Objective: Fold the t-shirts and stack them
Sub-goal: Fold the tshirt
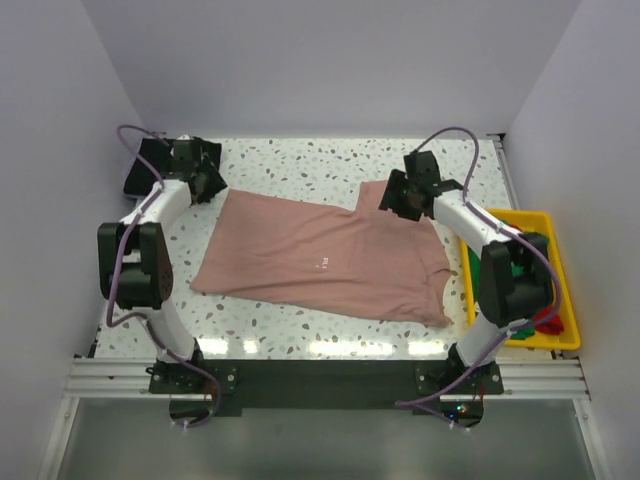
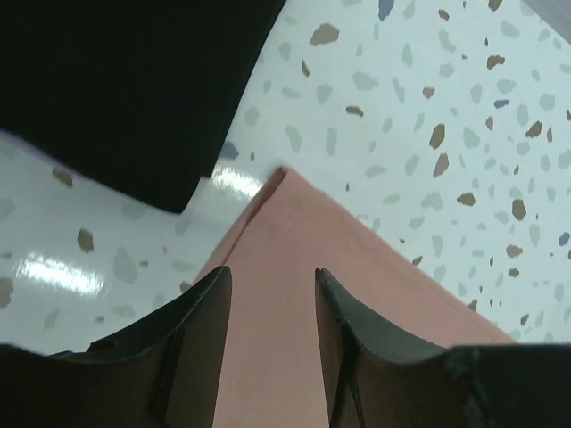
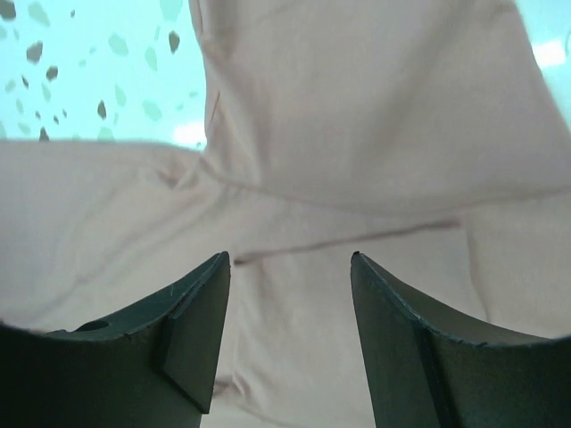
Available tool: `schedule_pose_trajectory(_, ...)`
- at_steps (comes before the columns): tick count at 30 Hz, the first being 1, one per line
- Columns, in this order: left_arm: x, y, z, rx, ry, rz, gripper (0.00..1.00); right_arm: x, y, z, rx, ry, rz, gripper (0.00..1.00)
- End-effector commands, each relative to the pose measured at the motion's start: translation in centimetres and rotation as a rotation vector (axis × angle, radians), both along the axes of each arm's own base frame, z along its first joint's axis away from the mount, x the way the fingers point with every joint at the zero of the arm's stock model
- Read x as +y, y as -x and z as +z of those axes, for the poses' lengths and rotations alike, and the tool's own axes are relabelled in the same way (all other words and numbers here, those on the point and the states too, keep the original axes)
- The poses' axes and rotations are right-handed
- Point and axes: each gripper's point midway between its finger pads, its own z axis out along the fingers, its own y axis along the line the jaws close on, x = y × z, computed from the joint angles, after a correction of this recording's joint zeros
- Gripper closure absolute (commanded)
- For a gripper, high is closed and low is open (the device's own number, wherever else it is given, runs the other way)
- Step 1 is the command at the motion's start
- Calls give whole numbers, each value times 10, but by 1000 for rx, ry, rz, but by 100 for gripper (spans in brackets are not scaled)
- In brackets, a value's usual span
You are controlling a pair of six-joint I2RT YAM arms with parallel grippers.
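Observation:
A dusty-pink t-shirt (image 1: pixel 330 260) lies spread flat on the speckled table, small white text near its middle. My left gripper (image 1: pixel 207 183) is open just above the shirt's far left corner (image 2: pixel 285 267); its jaws stand apart with pink cloth between them. My right gripper (image 1: pixel 398 198) is open over the far right sleeve (image 3: pixel 357 116), jaws apart above the sleeve seam. A black folded shirt (image 1: pixel 140 170) lies at the far left corner and shows in the left wrist view (image 2: pixel 125 89). Green and red shirts (image 1: pixel 535 300) lie in the bin.
A yellow plastic bin (image 1: pixel 560 330) stands at the table's right edge, beside the right arm. White walls close in the far, left and right sides. The arm bases sit on a rail at the near edge.

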Motion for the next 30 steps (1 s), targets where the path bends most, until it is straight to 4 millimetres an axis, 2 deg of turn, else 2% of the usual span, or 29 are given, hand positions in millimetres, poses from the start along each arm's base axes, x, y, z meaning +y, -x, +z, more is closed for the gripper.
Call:
schedule_pose_trajectory(1, 8, -38, 11, -32, -87, -46, 53, 8, -46, 22, -114, -36, 17, 40)
schedule_pose_trajectory(2, 9, -41, 7, -24, -89, -42, 54, 7, -52, 23, -120, -35, 15, 40)
schedule_pose_trajectory(3, -5, -45, -7, -3, -84, -71, 54, 9, -61, 21, -126, -34, 15, 40)
schedule_pose_trajectory(5, -13, -54, -8, -5, -87, -80, 55, 7, -68, 22, -125, -31, 12, 41)
schedule_pose_trajectory(6, -11, -54, -20, 30, -109, -61, 56, 7, -72, 25, -134, -32, 11, 41)
schedule_pose_trajectory(7, -13, -61, -16, 20, -115, -59, 56, 8, -74, 21, -123, -26, 16, 40)
schedule_pose_trajectory(8, -17, -62, -27, 43, -122, -53, 56, 6, -77, 25, -132, -27, 11, 41)
schedule_pose_trajectory(10, -20, -64, -30, 62, -128, -40, 58, 4, -80, 24, -133, -23, 9, 41)
schedule_pose_trajectory(20, -9, -59, -64, 148, -196, 108, 63, -1, -80, 16, -114, -31, 16, 41)
schedule_pose_trajectory(30, -12, -75, -56, 113, -174, 121, 63, -1, -77, 10, -100, -29, 22, 41)
